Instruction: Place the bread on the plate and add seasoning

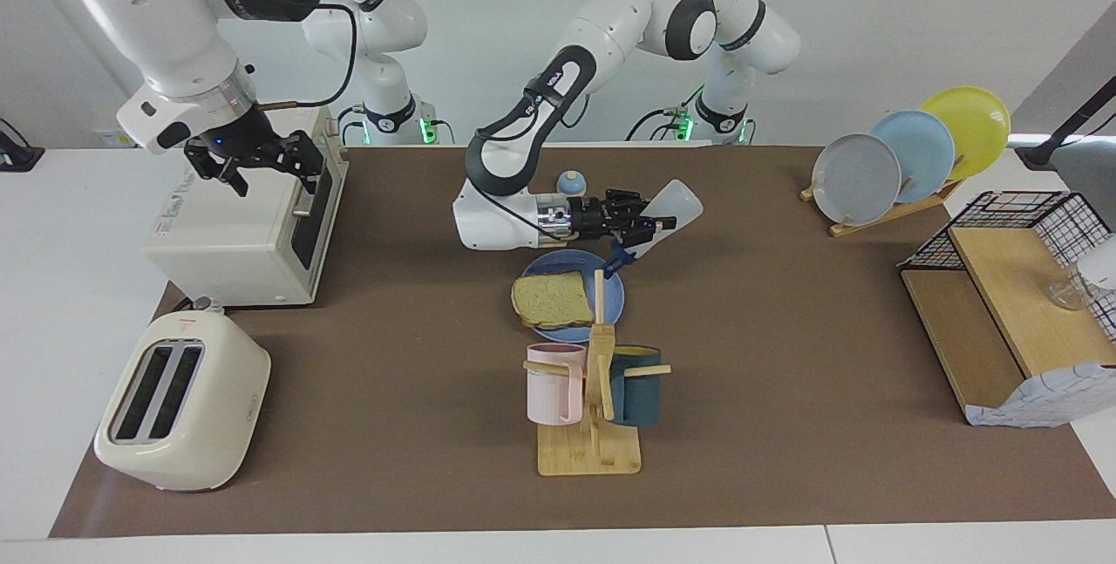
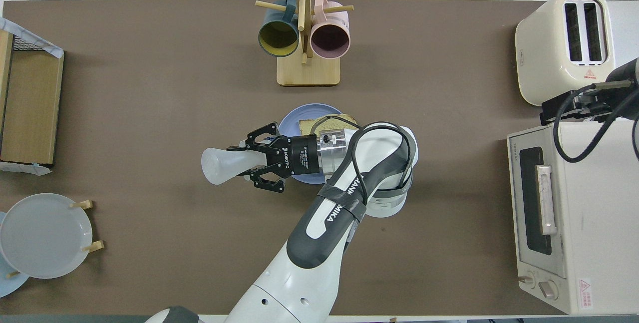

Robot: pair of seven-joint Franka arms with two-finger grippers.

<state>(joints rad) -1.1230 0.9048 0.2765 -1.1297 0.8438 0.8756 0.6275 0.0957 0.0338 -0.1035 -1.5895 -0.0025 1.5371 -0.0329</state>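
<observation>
The bread [image 1: 551, 300] lies on the blue plate [image 1: 612, 302], toward the right arm's end of it; in the overhead view the bread [image 2: 329, 123] and plate [image 2: 291, 122] are partly hidden under the left wrist. My left gripper [image 1: 649, 225] is shut on the seasoning [image 1: 678, 201], a translucent white bottle tipped bottom up. Its dark blue cap [image 1: 618, 262] points down over the plate's rim. From above, the left gripper [image 2: 251, 163] holds the seasoning [image 2: 222, 165] sideways. My right gripper [image 1: 255, 165] hangs open over the toaster oven [image 1: 235, 228] and waits.
A wooden mug rack [image 1: 591, 446] with a pink and a teal mug stands just beside the plate, farther from the robots. A cream toaster [image 1: 181, 404], a small blue-topped bell [image 1: 571, 183], a rack of upright plates [image 1: 907, 154] and a wooden shelf with wire basket [image 1: 1011, 311] also stand on the table.
</observation>
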